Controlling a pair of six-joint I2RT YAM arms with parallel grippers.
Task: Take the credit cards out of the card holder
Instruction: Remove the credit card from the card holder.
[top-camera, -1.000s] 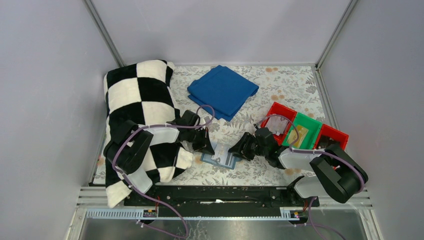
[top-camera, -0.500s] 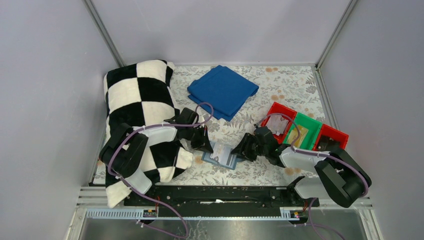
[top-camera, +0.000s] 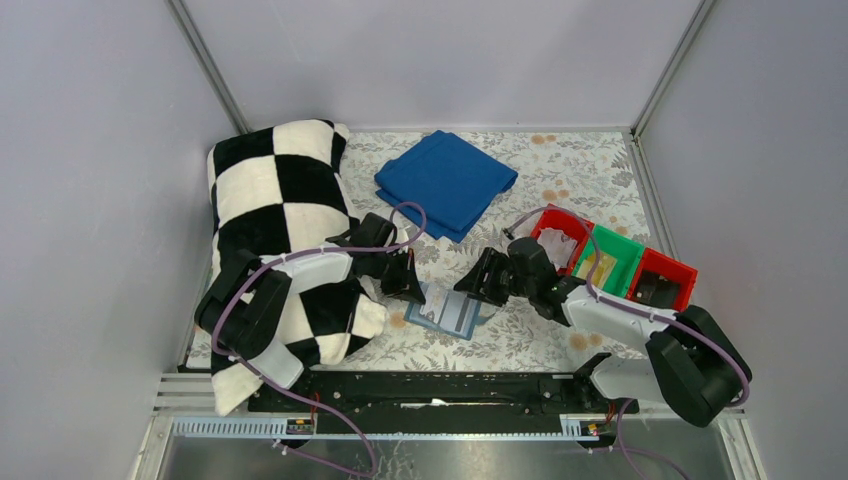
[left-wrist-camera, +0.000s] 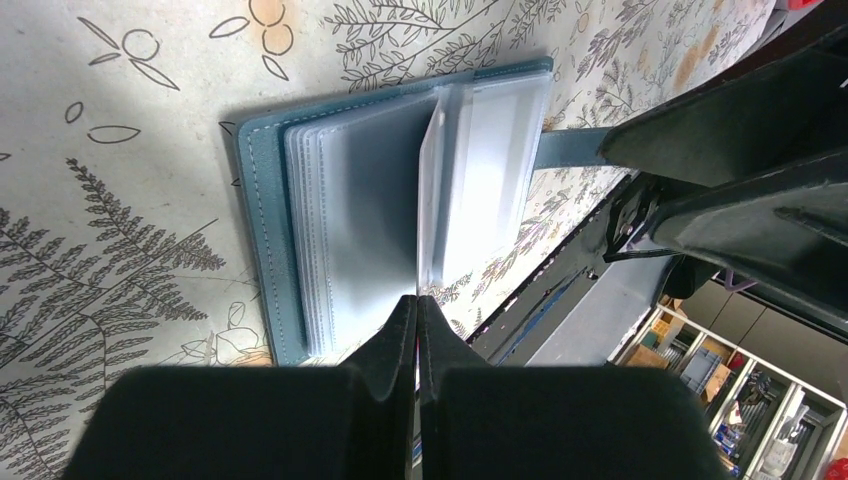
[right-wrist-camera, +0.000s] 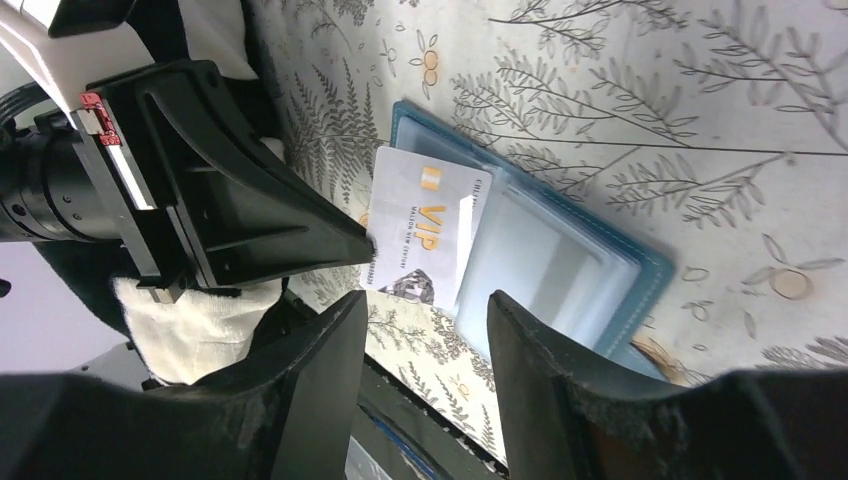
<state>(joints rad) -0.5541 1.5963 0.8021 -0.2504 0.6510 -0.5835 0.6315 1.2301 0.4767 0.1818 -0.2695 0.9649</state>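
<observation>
The teal card holder (top-camera: 452, 320) lies open on the table between my two grippers. In the left wrist view its cover (left-wrist-camera: 268, 210) and clear sleeves face up. My left gripper (left-wrist-camera: 417, 300) is shut on the edge of a whitish credit card (left-wrist-camera: 432, 170) that stands edge-on. In the right wrist view this card (right-wrist-camera: 415, 225) bears "VIP" print and sticks partly out of a sleeve of the holder (right-wrist-camera: 625, 265). My right gripper (right-wrist-camera: 425, 310) is open and empty, hovering over the holder's right side (top-camera: 476, 285). My left gripper (top-camera: 412, 290) is at its left edge.
A black-and-white checkered cloth (top-camera: 280, 200) lies at the left under the left arm. A folded deep-blue cloth (top-camera: 445, 182) lies at the back. A row of red and green bins (top-camera: 628, 262) stands at the right, with cards in them.
My right gripper has pulled off the holder's right edge and risen a little, now open above it. The left gripper stays at the holder's left edge.
</observation>
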